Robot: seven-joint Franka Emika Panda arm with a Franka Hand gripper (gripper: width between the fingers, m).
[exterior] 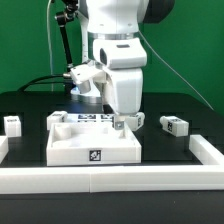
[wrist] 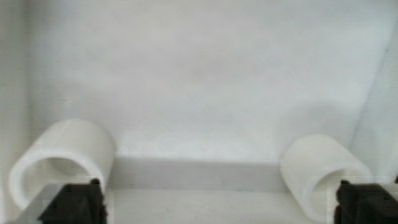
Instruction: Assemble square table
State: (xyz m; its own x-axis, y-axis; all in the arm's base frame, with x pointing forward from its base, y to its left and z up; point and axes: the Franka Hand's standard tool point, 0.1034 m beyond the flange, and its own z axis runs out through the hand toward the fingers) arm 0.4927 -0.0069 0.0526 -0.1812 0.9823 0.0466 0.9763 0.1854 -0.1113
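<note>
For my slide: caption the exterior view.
Open pincer low over the tabletop at its far rim, a loose leg nearby.

square table top (exterior: 70, 150) white plastic, smooth, matt; work table (exterior: 200, 112) black, matt.

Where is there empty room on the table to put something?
Free: black table either side of the square tabletop, between it and the leg at the exterior view's left and the leg at its right. Crowded: behind it, around the hand and marker board.
</note>
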